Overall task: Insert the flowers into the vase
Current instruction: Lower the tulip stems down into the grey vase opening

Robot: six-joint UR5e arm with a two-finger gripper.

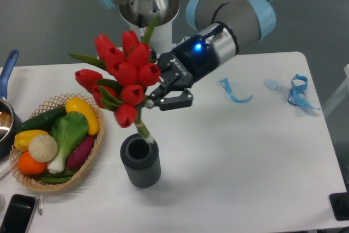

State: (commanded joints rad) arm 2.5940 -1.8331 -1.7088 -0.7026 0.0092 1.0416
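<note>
1. A white worktop (262, 156) carries everything.
2. The dark vase (140, 160) stands near a wicker basket (92, 151).
3. Blue ribbons (297, 92) lie right; a phone (16, 214) front-left.

A white table (262, 156) stands on a grey floor (49, 20).

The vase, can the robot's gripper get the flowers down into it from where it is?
Probably yes. The gripper holds the flowers over the vase, stem tips at its open mouth, nothing between.
</note>
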